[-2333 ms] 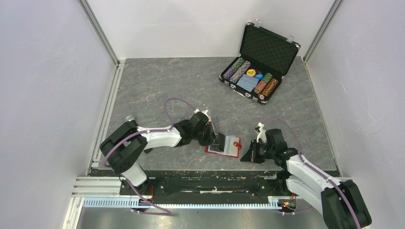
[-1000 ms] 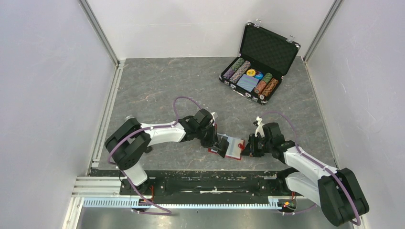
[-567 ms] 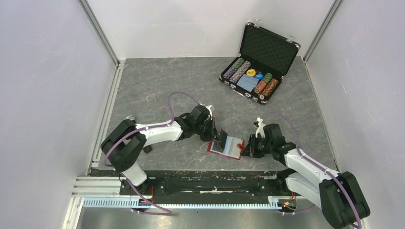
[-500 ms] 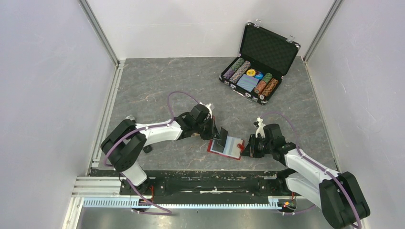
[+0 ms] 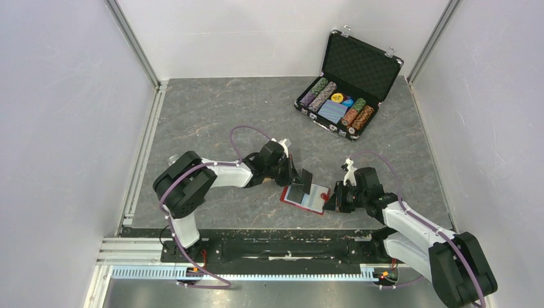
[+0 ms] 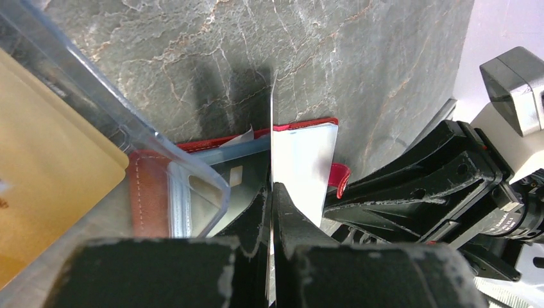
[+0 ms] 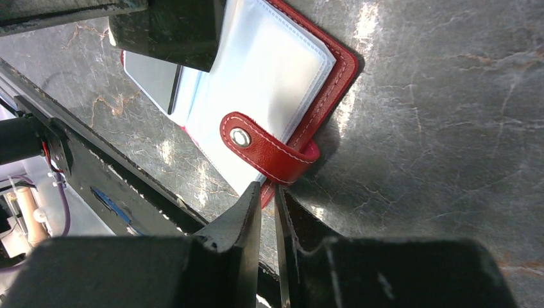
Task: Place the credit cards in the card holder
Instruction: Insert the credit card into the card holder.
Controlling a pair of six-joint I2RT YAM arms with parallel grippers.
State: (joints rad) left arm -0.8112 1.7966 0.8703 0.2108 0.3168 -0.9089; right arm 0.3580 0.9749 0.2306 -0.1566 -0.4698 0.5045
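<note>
My left gripper [image 5: 294, 173] [image 6: 272, 186] is shut on a black credit card [image 5: 306, 178], held on edge just above the far side of the open red card holder [image 5: 308, 199]. The left wrist view shows that card [image 6: 272, 128] edge-on over the holder's pale lining [image 6: 305, 154]. A gold card [image 6: 38, 160] lies in a clear tray [image 6: 109, 109] at the left. My right gripper [image 5: 335, 197] [image 7: 268, 189] pinches the holder's right edge under the snap tab [image 7: 263, 151]. A dark card [image 7: 154, 80] sits among the clear sleeves.
An open black chip case [image 5: 349, 83] with poker chips and a blue deck stands at the back right. White walls and metal rails enclose the grey table [image 5: 212, 115]. The arm bases sit on the near rail.
The left gripper has carried the black card a little right and away, from the holder's left side to its far edge. The right gripper has moved a little away, and the holder has shifted a little right and turned.
</note>
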